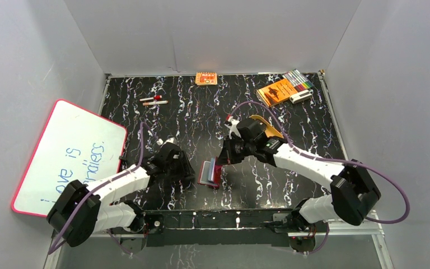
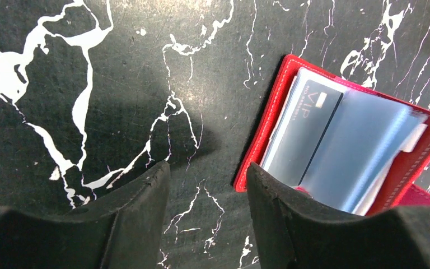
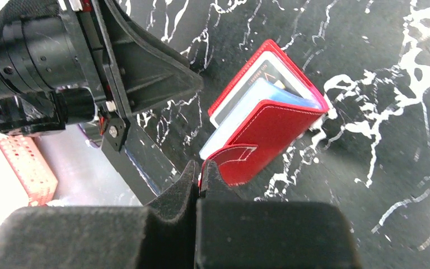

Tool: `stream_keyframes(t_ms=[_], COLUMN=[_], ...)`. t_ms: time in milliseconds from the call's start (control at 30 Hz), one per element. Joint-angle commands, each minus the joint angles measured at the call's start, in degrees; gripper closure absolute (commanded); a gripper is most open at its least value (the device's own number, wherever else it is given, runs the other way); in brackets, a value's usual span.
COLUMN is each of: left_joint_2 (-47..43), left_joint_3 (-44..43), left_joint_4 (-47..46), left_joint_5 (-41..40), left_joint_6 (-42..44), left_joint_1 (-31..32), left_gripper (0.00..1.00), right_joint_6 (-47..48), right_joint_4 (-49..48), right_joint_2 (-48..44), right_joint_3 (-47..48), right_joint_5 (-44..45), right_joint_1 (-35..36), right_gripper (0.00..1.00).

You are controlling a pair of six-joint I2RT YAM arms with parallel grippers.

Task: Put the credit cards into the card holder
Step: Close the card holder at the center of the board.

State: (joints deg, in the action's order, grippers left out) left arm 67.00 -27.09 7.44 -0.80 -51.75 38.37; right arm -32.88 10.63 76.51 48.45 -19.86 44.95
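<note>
Looking for the card holder [image 1: 210, 172] first: where do we have it?
— We see it low in the middle of the overhead frame. It lies on the black marbled table [image 1: 190, 117] between our two grippers, its red cover part open.
— And a card?
— We find one dark credit card [image 2: 308, 131] tucked into the pale clear sleeves [image 2: 369, 140], right of centre in the left wrist frame. In the right wrist frame a paler card face shows under the sleeves too; we cannot read it.
— What are our tools doing?
— Our right gripper [image 3: 201, 171] has its fingers pressed together on the snap tab [image 3: 232, 159], bottom centre of its own frame. The top cover is tilted up off the sleeves. Our left gripper [image 2: 207, 168] has its fingers apart with only table between them. The finger [image 2: 291, 224] on the right of that frame sits at the holder's near edge, though we cannot tell whether it touches.
— Further out?
— A tan tray [image 1: 269, 126] shows just behind our right arm, and a whiteboard [image 1: 67, 151] sits at the left edge. Two pens [image 1: 154, 101] lie upper left and a small orange box [image 1: 206, 78] sits top centre. An orange booklet [image 1: 276, 91] and a marker set [image 1: 299, 78] fill the upper right.
</note>
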Motion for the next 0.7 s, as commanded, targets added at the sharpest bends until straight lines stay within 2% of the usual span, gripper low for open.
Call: stream_keyframes(t_ms=[0, 267, 300, 333, 367, 433, 533, 567, 667], left_joint_2=[1.0, 1.4, 0.6, -0.1, -1.0, -2.7, -5.3, -6.1, -8.0], left_joint_3=[1.4, 2.0, 2.2, 2.2, 2.2, 2.0, 1.4, 1.2, 0.1], left_joint_4=[-0.4, -0.7, -0.4, 0.3, 0.9, 2.3, 4.2, 4.7, 6.5], left_joint_5=[-0.1, 0.3, -0.2, -0.9, -1.5, -2.8, -4.9, -5.4, -7.0], left_joint_6=[-0.5, -0.8, -1.0, -1.2, -1.4, -1.5, -1.9, -2.1, -2.3], left_joint_1=[0.0, 0.0, 0.0, 0.0, 0.0, 0.0, -0.1, -0.1, 0.0], left_gripper=[0.51, 0.62, 0.63, 0.63, 0.63, 0.63, 0.63, 0.62, 0.61], right_joint_6=[-3.5, -8.6, -8.7, -8.5, -8.2, -7.7, -6.9, -6.5, -5.5], right_joint_4=[-8.5, -16.2, -16.2, -15.9, -15.3, -13.7, -11.0, -8.9, -4.4], right_joint_2=[3.1, 11.8, 13.1, 14.3, 15.1, 14.7, 11.8, 10.7, 6.5], right_joint_3=[1.0, 1.3, 2.1, 3.1, 4.0, 5.1, 6.1, 6.7, 7.3], right_joint_5=[-0.9, 2.0, 1.6, 0.7, 0.3, 1.6, 3.2, 3.6, 5.4], right_joint_1=[1.9, 4.7, 4.9, 5.1, 5.3, 5.8, 5.8, 5.8, 5.8], right_gripper=[1.00, 1.00, 0.97, 0.90, 0.72, 0.51, 0.33, 0.22, 0.12])
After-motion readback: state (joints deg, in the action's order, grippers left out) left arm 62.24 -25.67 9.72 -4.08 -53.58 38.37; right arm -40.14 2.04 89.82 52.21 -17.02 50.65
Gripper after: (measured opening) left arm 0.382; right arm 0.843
